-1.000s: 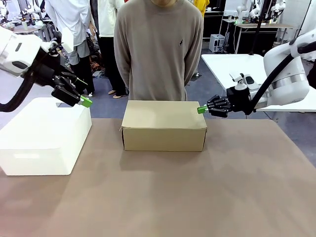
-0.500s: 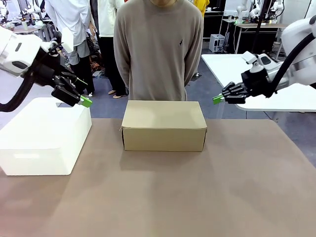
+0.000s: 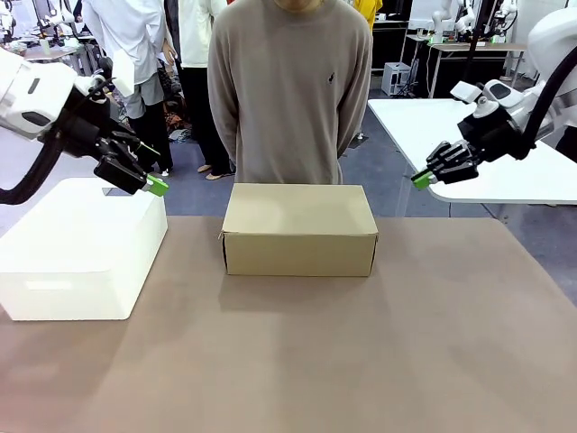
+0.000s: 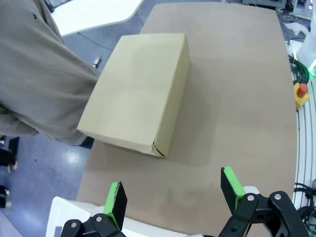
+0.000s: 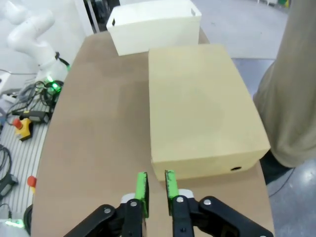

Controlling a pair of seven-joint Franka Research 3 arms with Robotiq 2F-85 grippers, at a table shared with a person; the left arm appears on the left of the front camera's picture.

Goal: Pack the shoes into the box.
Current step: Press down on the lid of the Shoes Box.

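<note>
Closed cardboard box (image 3: pixel 299 229) at bench (image 3: pixel 361 361) centre, 12 o'clock side. Left end effector (image 3: pixel 155 186) at 10 o'clock, fingers wide apart, empty; right end effector (image 3: pixel 421 179) at 2 o'clock, fingers narrowly parted, empty.

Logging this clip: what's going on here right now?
The brown box sits closed on the table in front of a standing person. Neither gripper touches it: the left gripper hangs open above the white box, and the right gripper is off to the box's right, holding nothing, jaws slightly apart.

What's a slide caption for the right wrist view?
Right gripper, jaws slightly parted, hovers off the closed brown box; white box beyond.
</note>
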